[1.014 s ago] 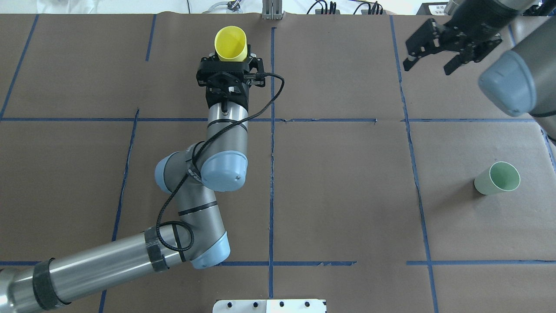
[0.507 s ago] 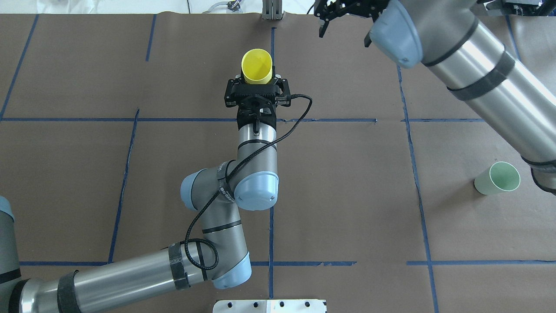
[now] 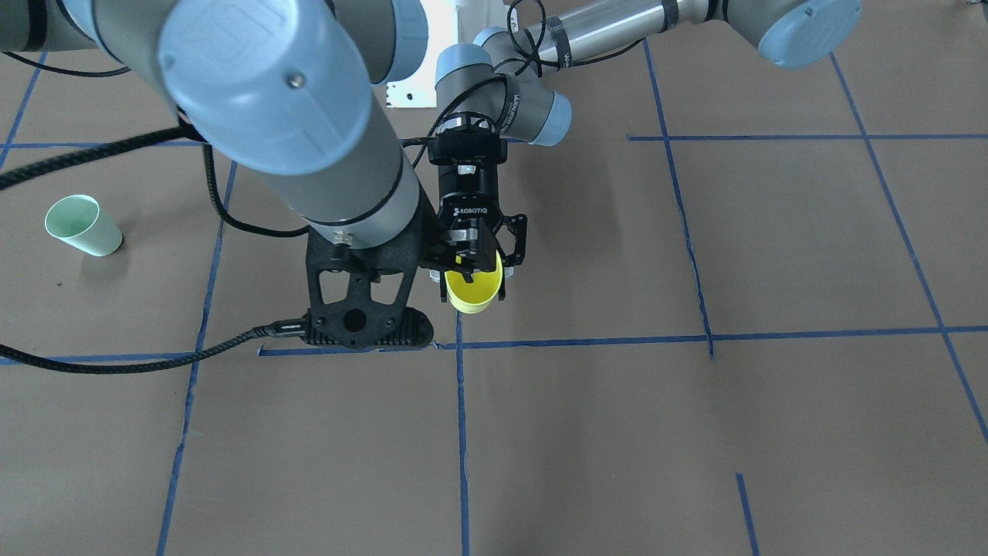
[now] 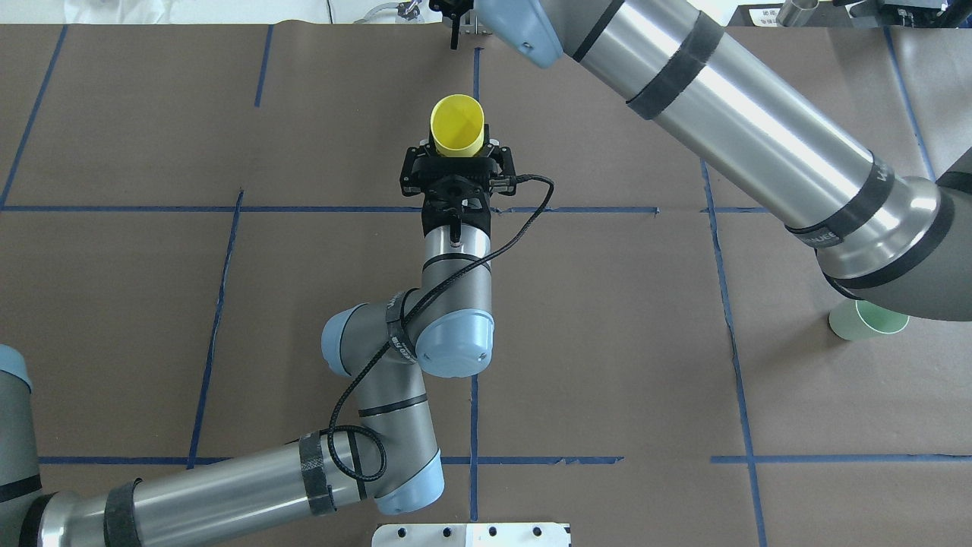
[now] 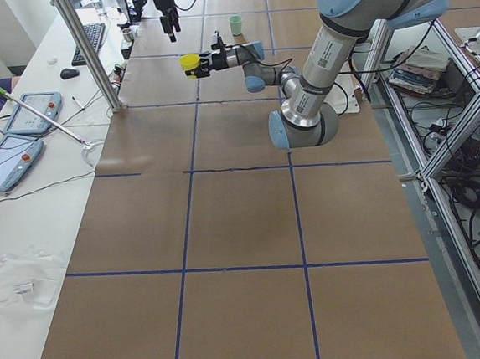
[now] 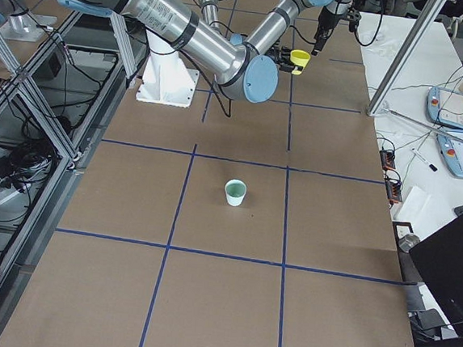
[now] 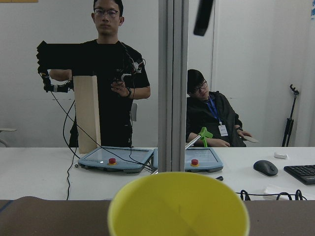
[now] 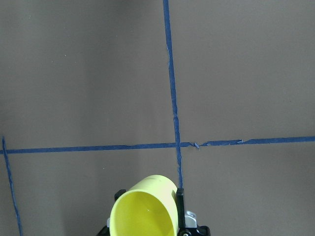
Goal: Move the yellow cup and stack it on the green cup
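I'm clamping yellow cup (image 4: 457,125) in L gripper (image 4: 458,150), lifted mid-table. R gripper (image 5: 171,26) hovering above; opening – can't tell. Pickup done; handover & stacking on green cup (image 3: 81,224) remaining.

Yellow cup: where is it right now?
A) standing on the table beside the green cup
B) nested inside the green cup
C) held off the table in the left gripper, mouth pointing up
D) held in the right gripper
C: in the overhead view the left gripper is closed on the yellow cup, which is upright with its mouth facing up, while the green cup stands alone far off.
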You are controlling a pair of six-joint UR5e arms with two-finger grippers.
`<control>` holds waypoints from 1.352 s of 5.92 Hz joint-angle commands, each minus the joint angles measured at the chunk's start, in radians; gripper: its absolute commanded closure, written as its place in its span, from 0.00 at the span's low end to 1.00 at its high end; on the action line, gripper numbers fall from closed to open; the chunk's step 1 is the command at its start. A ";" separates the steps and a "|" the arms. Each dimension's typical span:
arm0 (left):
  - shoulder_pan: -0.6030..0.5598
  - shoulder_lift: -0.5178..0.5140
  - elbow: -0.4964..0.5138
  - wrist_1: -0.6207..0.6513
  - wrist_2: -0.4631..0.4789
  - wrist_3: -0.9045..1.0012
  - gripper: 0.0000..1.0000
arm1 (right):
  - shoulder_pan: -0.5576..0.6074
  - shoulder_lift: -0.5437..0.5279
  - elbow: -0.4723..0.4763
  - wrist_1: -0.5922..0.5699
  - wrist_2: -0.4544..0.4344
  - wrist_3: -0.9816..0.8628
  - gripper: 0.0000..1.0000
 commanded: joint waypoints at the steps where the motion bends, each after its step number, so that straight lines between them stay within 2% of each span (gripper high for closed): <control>1: 0.001 0.000 0.000 0.000 0.000 0.000 0.34 | -0.032 0.014 -0.052 -0.001 -0.048 -0.079 0.00; 3: 0.001 0.001 0.000 0.000 -0.002 -0.001 0.34 | -0.067 0.014 -0.075 -0.004 -0.108 -0.082 0.00; 5: 0.000 0.000 -0.002 -0.002 -0.002 -0.001 0.34 | -0.090 0.032 -0.063 -0.112 -0.145 -0.140 0.02; 6: 0.001 0.000 -0.002 -0.002 -0.002 -0.001 0.34 | -0.114 0.031 -0.064 -0.113 -0.165 -0.141 0.04; 7: 0.001 0.001 -0.002 -0.002 -0.002 -0.001 0.34 | -0.128 0.026 -0.062 -0.113 -0.179 -0.141 0.07; 8: 0.000 0.001 -0.004 -0.002 -0.002 -0.001 0.34 | -0.131 0.024 -0.062 -0.113 -0.180 -0.142 0.17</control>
